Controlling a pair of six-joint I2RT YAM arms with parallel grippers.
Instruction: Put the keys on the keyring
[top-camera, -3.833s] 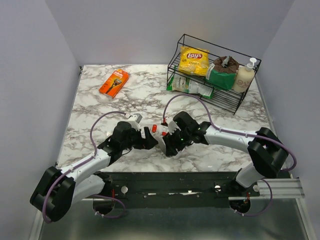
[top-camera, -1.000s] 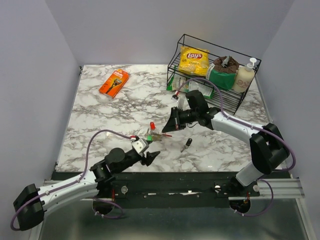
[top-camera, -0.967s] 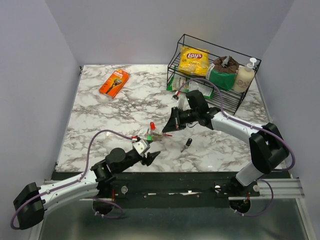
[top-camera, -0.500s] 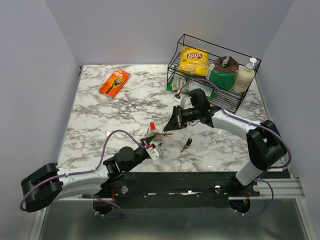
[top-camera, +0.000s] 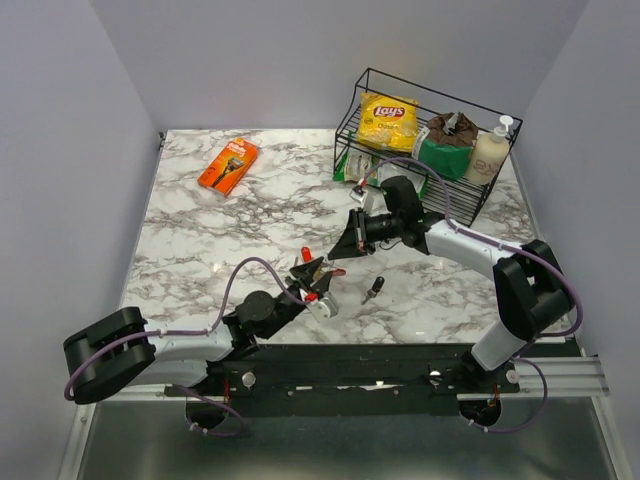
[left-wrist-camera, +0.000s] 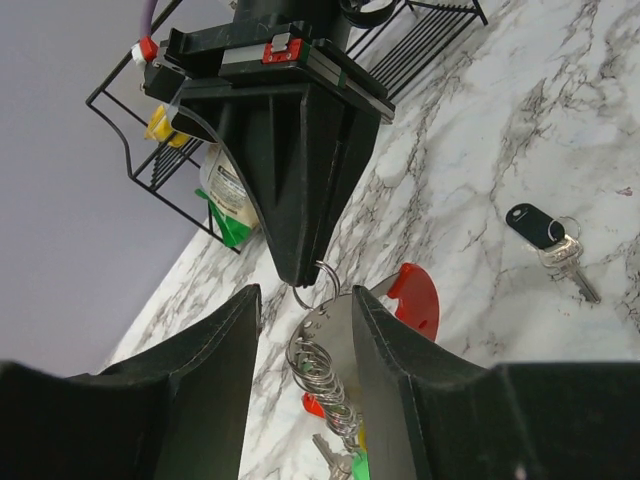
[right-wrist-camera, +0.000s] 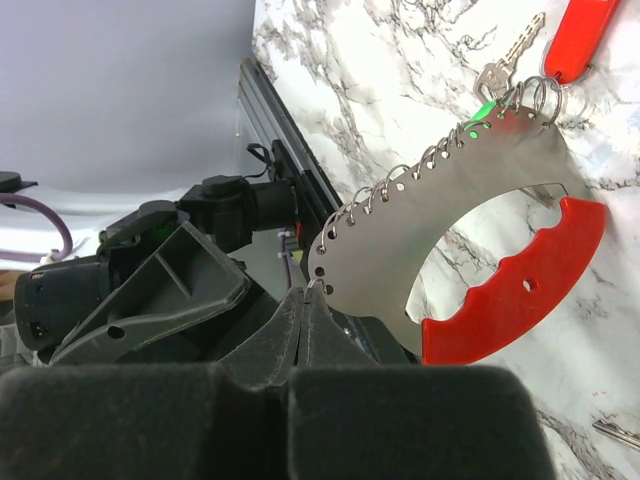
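Observation:
The keyring (top-camera: 322, 268) is a grey metal plate (right-wrist-camera: 440, 210) with a curved red side (right-wrist-camera: 520, 300) and several small wire rings along its edge. It hangs well above the table. My right gripper (right-wrist-camera: 305, 295) is shut on the end ring, as the left wrist view shows (left-wrist-camera: 298, 272). My left gripper (left-wrist-camera: 305, 295) is open and straddles the plate (left-wrist-camera: 335, 325), which lies along its right-hand finger. Keys with green, red and yellow heads (left-wrist-camera: 345, 465) dangle from the far rings. A loose black-headed key (top-camera: 373, 288) lies on the marble to the right.
A black wire rack (top-camera: 430, 140) at the back right holds a Lay's bag (top-camera: 388, 120), a green pack and a pump bottle (top-camera: 490, 155). An orange razor pack (top-camera: 228, 165) lies at the back left. The table's near edge rail runs under the left arm.
My left arm has swung right and forward until its jaws straddle the keyring, and they have narrowed. The right gripper has shut and risen.

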